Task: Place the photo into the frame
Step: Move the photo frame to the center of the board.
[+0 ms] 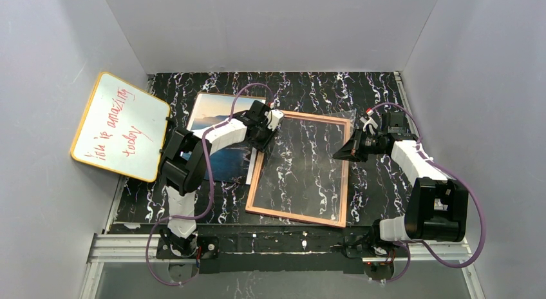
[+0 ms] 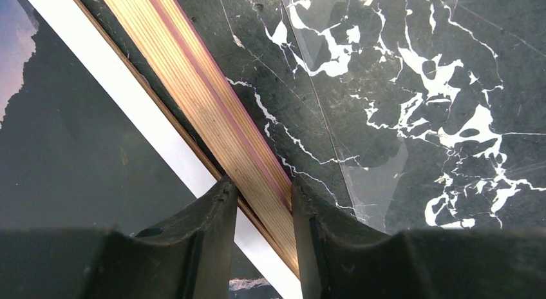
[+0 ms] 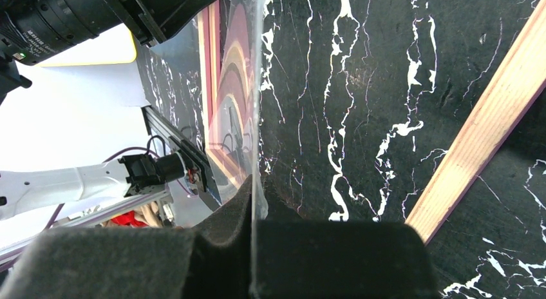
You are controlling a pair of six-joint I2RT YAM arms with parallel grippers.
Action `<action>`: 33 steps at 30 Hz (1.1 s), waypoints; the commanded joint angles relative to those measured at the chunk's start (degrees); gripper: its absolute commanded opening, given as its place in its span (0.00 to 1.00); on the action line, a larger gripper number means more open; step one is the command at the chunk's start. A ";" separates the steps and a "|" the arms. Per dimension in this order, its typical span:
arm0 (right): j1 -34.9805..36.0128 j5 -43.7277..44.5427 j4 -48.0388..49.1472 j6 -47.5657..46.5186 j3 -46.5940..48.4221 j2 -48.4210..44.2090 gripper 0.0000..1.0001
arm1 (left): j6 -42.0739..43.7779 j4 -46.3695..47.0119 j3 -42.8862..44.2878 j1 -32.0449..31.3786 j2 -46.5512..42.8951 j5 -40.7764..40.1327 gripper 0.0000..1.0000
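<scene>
Black white-veined marble counter [image 1: 380,93] carries a thin light-brown wooden rectangular picture frame [image 1: 299,218], lying flat at centre. Glossy rectangular photo print of blue sea and dark hills [image 1: 212,111] lies flat just left of the frame, partly under the left arm, its white margin alongside the frame's left rail. Left gripper [image 2: 263,187] straddles that rail, jaws closed against its two sides. Right gripper [image 3: 256,193] has its jaws clamped on the edge of a clear transparent sheet [image 3: 241,118], held tilted over the frame's right side. Yellow-rimmed whiteboard with red writing [image 1: 119,125] leans at far left.
</scene>
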 commanded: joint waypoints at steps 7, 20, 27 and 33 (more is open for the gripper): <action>-0.37 -2.73 0.81 -0.47 0.99 -2.40 0.01 | -6.23 -3.80 3.38 -0.45 -3.06 -1.59 0.00; -0.37 -6.98 4.27 2.04 0.08 -2.94 0.01 | -11.36 -6.05 3.45 -1.15 -8.77 -4.47 0.00; -0.37 -11.69 14.93 9.07 -2.48 -2.00 0.01 | -9.50 -4.09 1.78 0.44 -12.03 -15.55 0.00; -0.13 -15.47 27.61 16.69 -3.78 1.48 0.01 | -10.47 -1.90 -3.23 7.73 -14.24 -16.44 0.00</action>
